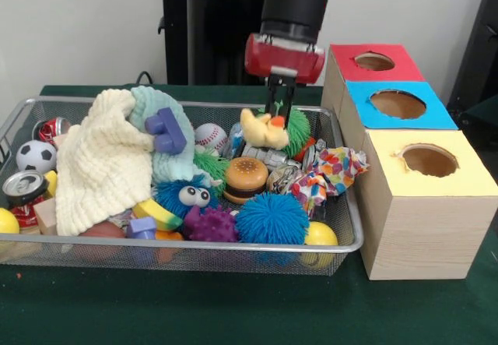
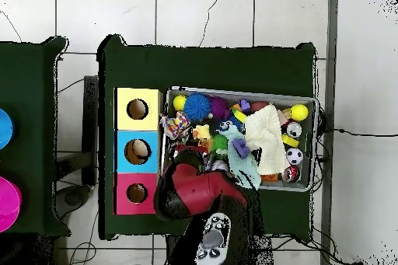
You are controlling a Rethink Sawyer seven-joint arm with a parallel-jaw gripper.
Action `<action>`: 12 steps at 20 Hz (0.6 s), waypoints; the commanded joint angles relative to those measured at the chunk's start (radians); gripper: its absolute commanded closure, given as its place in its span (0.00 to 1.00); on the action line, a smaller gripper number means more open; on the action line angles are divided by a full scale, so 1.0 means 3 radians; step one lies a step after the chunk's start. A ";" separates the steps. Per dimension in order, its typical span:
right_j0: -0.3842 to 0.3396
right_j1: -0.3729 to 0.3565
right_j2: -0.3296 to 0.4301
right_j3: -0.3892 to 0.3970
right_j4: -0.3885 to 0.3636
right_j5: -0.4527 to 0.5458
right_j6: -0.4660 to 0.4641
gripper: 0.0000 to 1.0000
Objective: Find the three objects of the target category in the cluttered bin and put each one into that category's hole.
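Note:
The wire mesh bin [image 1: 194, 247] is packed with toys, and it also shows in the overhead view [image 2: 233, 91]. My gripper [image 1: 281, 117] hangs over the bin's far right part, near the wooden box. It is shut on a small pale yellow toy figure [image 1: 263, 132] with an orange tip, held just above the clutter beside a green spiky ball [image 1: 298, 131]. The red-surround hole [image 1: 373, 61] is at the far end of the box, and it also shows in the overhead view [image 2: 137, 193]. In the overhead view my gripper's red body shows. No striped figure shows.
A cream cloth [image 1: 101, 162] covers the bin's left part. A toy burger [image 1: 245, 177], a blue spiky ball [image 1: 272, 217], a purple block [image 1: 166, 129] and a baseball [image 1: 210, 136] lie around. The blue hole [image 1: 398, 103] and yellow hole [image 1: 429, 160] are nearer the camera.

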 commanded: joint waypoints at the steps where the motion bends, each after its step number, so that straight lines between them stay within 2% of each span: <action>1: -0.0280 -0.0835 0.0176 0.0612 0.0182 0.0415 0.0539 1.00; 3: -0.0625 -0.1106 0.0635 0.0925 0.0388 0.0794 0.0513 1.00; 6: -0.0960 -0.1358 0.1082 0.1303 0.0782 0.1167 0.0518 1.00; 9: -0.1024 -0.1449 0.1184 0.1526 0.1035 0.1239 0.0565 1.00; 12: -0.1018 -0.1417 0.1212 0.1701 0.1270 0.1257 0.0660 1.00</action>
